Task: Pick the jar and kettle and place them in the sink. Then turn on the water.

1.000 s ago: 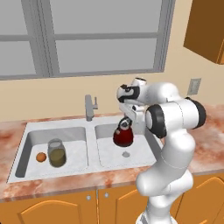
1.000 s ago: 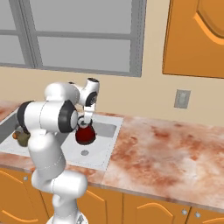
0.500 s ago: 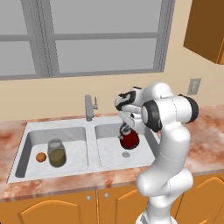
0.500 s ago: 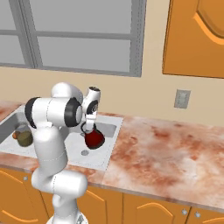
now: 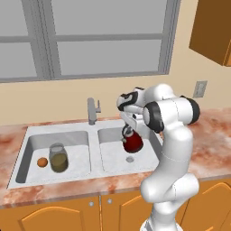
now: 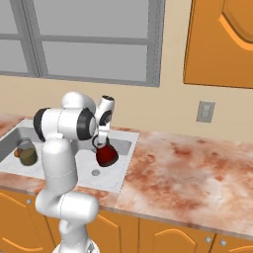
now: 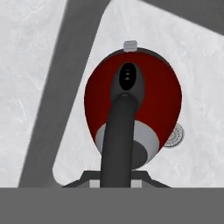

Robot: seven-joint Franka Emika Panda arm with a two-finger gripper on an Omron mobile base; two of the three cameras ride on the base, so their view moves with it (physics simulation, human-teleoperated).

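In the left base view an orange ball (image 5: 42,162) and the jar (image 5: 58,157) stand in the left basin of the sink (image 5: 27,135), the faucet (image 5: 92,111) rises at the rim behind the divider, and the gripper (image 5: 127,131) holds the kettle (image 5: 132,143) by its handle over the right basin. The right base view adds a wall outlet (image 6: 205,111) and a wooden cupboard (image 6: 222,42) above the marbled counter (image 6: 197,173). The hand view looks straight down the black handle, clamped between the shut fingers, onto the drain (image 7: 175,135) beside the kettle.
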